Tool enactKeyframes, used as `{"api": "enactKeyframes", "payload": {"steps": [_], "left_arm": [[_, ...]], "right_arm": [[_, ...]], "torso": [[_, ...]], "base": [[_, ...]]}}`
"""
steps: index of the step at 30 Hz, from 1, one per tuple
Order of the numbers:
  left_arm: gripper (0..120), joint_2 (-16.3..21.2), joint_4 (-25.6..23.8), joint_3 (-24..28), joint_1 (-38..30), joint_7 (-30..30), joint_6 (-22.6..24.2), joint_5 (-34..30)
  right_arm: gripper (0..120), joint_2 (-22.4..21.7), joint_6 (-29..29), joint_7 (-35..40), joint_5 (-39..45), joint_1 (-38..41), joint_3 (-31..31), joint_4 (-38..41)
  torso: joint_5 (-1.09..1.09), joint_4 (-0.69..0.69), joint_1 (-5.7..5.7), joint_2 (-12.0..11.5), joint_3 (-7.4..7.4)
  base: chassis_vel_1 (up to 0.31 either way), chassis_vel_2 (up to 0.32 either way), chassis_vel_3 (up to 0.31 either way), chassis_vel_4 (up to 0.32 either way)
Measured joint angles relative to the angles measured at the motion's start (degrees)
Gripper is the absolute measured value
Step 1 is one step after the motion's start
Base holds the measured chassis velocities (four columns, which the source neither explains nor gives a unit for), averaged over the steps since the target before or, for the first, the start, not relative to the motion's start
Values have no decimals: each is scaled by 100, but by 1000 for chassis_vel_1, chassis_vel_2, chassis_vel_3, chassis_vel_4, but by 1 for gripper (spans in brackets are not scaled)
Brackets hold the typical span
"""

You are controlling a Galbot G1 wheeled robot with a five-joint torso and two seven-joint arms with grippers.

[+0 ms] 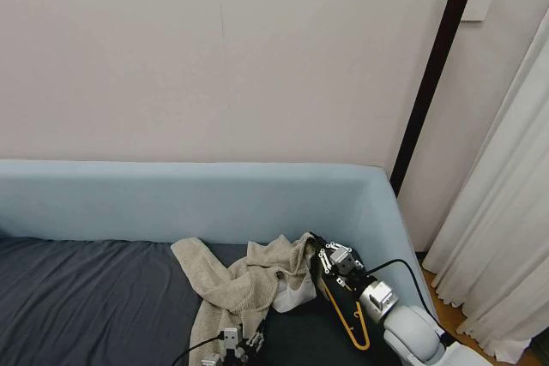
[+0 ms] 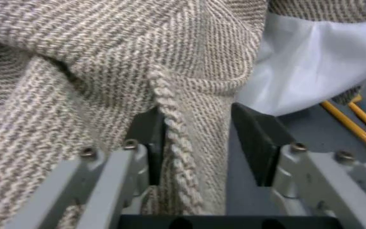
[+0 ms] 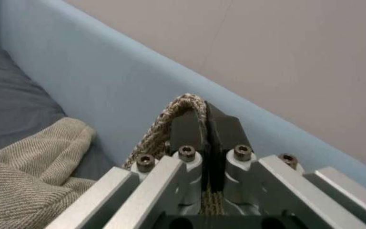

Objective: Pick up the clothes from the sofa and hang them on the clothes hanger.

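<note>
On the sofa seat in the head view, the beige knit lies bunched near the right end. It could slip free, since the right gripper only pinches a thin edge. Left wrist view: left gripper partly open, a braided seam between its jaws, nothing squeezed. Right wrist view: jaws clamped on the knit's rim, which loops over them.

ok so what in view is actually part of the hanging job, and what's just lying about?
Job:
sweater
sofa
yellow hanger
black rack
right gripper, shut on the sweater
left gripper, open around a fold

Lying about:
curtain
wall
</note>
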Motion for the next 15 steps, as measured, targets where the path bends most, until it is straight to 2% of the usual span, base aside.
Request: {"api": "enactKeyframes", "payload": {"steps": [4, 5, 9, 15], "left_arm": [[19, 47, 1, -26, -15, 0, -49, -33], [19, 47, 1, -26, -15, 0, -49, -33], [3, 31, 65, -42, -65, 6, -87, -68], [0, 23, -60, -83, -65, 34, -208, -83]], "right_arm": [[0, 2, 11, -2, 0, 2, -2, -11], [0, 2, 11, -2, 0, 2, -2, -11], [0, -12, 15, -2, 13, -4, 9, -20], [0, -36, 25, 45, 57, -13, 68, -16]], "torso": [[0, 0, 0, 0, 0], [0, 0, 0, 0, 0], [0, 0, 0, 0, 0], [-1, 0, -1, 0, 0]], "base": [[0, 0, 0, 0], [0, 0, 0, 0], [0, 0, 0, 0], [0, 0, 0, 0]]}}
